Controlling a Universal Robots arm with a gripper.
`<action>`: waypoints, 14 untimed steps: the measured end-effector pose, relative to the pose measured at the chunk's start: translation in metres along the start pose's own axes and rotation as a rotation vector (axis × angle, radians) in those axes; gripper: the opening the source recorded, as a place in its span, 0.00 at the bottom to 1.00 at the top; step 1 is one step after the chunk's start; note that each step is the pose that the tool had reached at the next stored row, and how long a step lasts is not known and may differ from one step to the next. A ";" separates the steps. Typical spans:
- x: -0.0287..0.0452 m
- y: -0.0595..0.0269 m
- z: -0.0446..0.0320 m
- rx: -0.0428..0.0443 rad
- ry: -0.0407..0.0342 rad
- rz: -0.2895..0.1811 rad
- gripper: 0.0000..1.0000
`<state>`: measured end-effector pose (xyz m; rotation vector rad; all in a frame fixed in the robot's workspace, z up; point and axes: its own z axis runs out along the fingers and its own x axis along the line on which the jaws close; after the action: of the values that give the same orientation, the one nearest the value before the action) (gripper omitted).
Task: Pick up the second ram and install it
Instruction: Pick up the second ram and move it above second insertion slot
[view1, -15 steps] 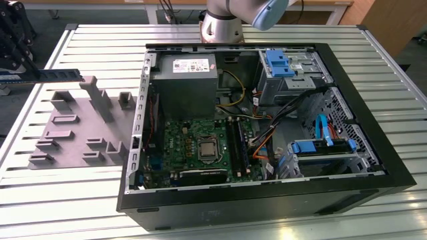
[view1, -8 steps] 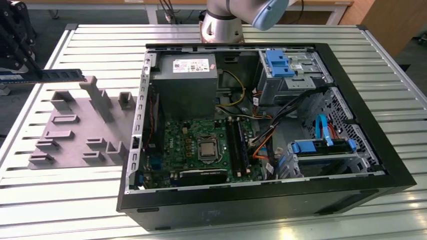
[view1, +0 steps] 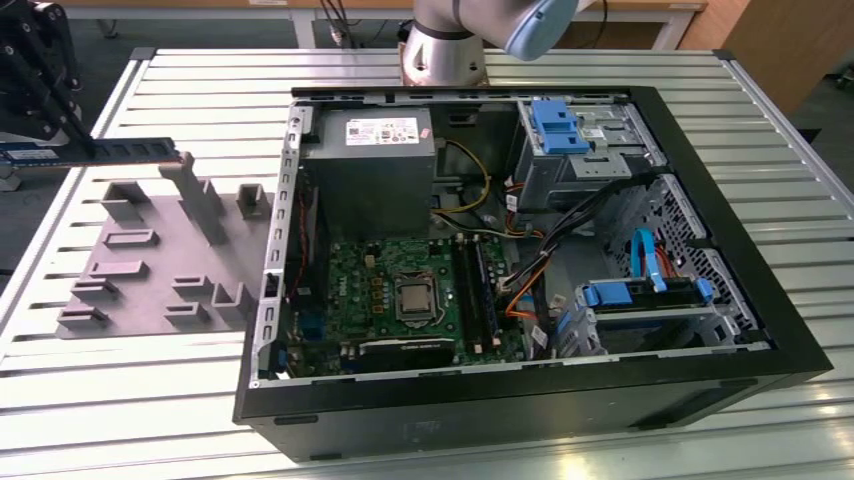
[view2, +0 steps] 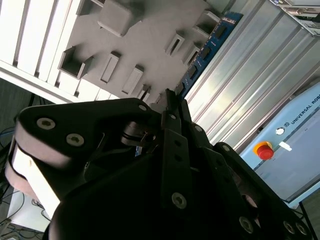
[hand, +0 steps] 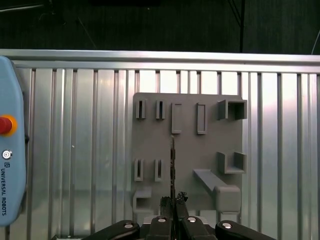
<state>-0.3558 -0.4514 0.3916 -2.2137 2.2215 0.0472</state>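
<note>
From my remote seat I see the gripper (view1: 78, 145) at about ten o'clock from the open computer case (view1: 747, 330) in the exterior view. Its claw is pinched onto the second ram (view1: 134, 151). The blue-green stick lies level, on edge, above the grey fixture plate (view1: 147, 230), which sits at nine o'clock from the case on the slatted metal table (view1: 134, 400). The stick's free end is close to a tall post of the plate; I cannot tell whether they touch.

In the first wrist view the ram (hand: 173, 160) shows edge-on as a thin dark line running out from the closed fingers (hand: 166, 206) over the plate (hand: 210, 145).

In the second wrist view its dark chips (view2: 205, 50) are visible along the plate's edge.

Inside the case, the motherboard (view1: 387, 290) carries black memory slots (view1: 475, 290) at three o'clock from the processor socket. The power supply (view1: 380, 170) wears a pale printed label. The arm's base (view1: 447, 45) stands at twelve o'clock. A pale blue teach pendant (hand: 10, 165) with a red button (hand: 4, 125) and printed lettering lies on the table.
</note>
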 end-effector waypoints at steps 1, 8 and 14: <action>0.0000 -0.0009 -0.0001 -0.0001 0.0000 0.000 0.14; 0.0000 -0.0052 -0.0001 0.0000 0.0000 0.000 0.14; 0.0000 -0.0090 -0.0001 0.0000 0.0000 0.000 0.14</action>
<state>-0.3468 -0.4514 0.3916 -2.2136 2.2215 0.0472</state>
